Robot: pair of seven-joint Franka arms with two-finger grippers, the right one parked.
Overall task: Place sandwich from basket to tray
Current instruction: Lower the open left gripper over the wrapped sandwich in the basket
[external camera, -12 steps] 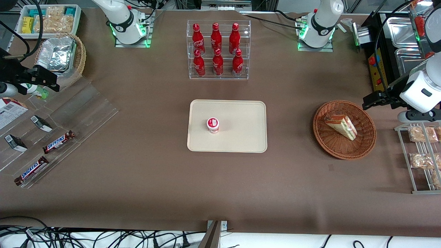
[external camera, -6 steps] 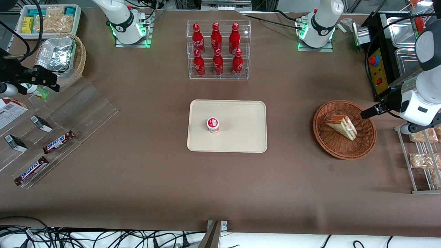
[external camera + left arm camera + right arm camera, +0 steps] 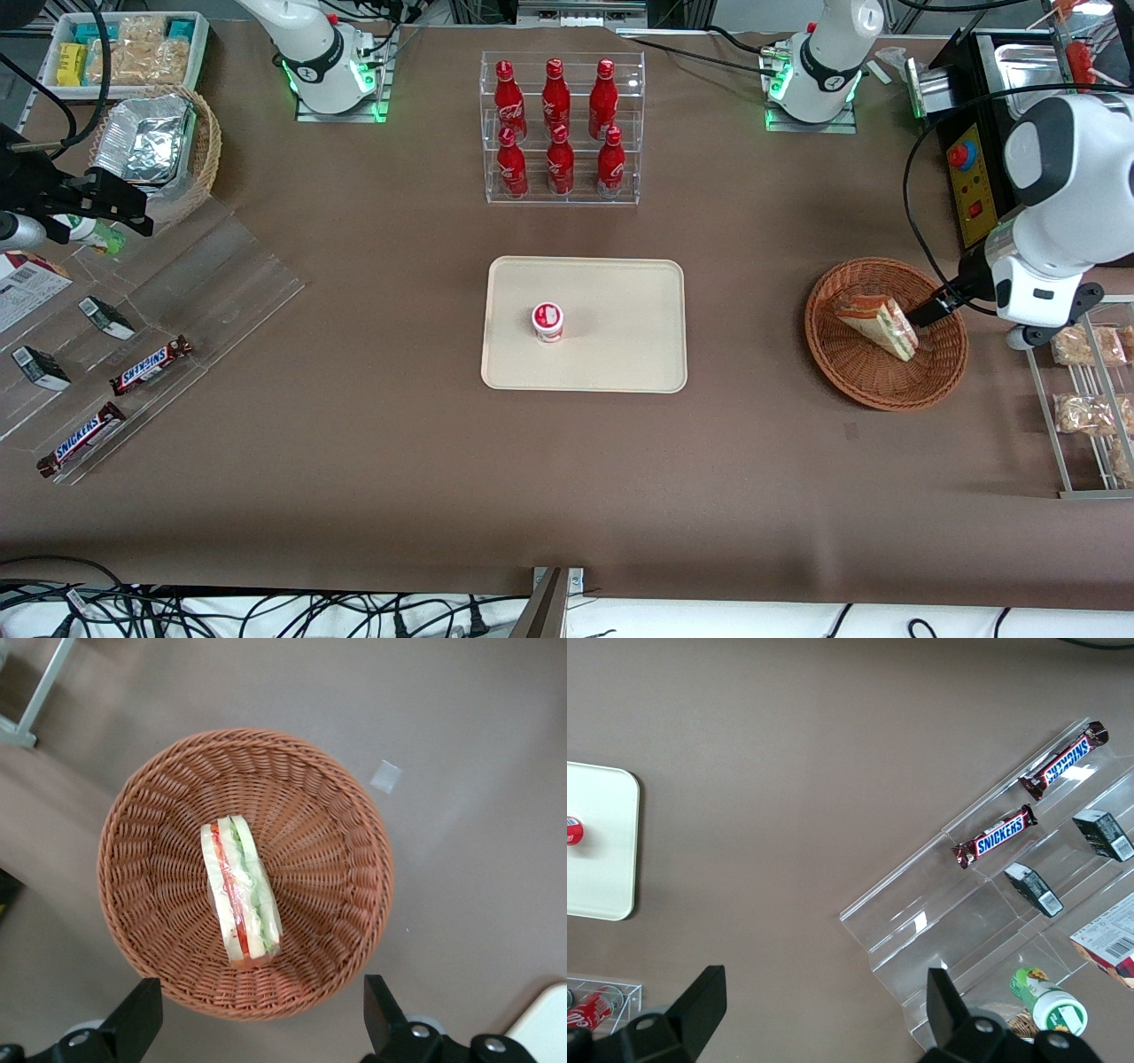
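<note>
The sandwich (image 3: 877,323) is a pale wedge with green, pink and yellow layers, lying in the round reddish-brown wicker basket (image 3: 850,390) toward the working arm's end of the table. My gripper (image 3: 928,312) hangs open above the basket's rim, beside the sandwich and holding nothing. In the left wrist view the sandwich (image 3: 239,895) lies in the basket (image 3: 354,815), and the gripper (image 3: 261,1028) has its two dark fingers spread wider than the sandwich, over the basket's edge. The cream tray (image 3: 620,301) lies at mid-table; a corner of the tray (image 3: 545,1023) shows in the wrist view.
A small red-and-white cup (image 3: 547,321) stands on the tray. A clear rack of red bottles (image 3: 560,128) stands farther from the camera than the tray. A wire rack with bagged snacks (image 3: 1085,399) and a black control box (image 3: 970,177) flank the basket.
My gripper has swung down from outside the basket to over its rim, ending close beside the sandwich. The sandwich and basket have not moved.
</note>
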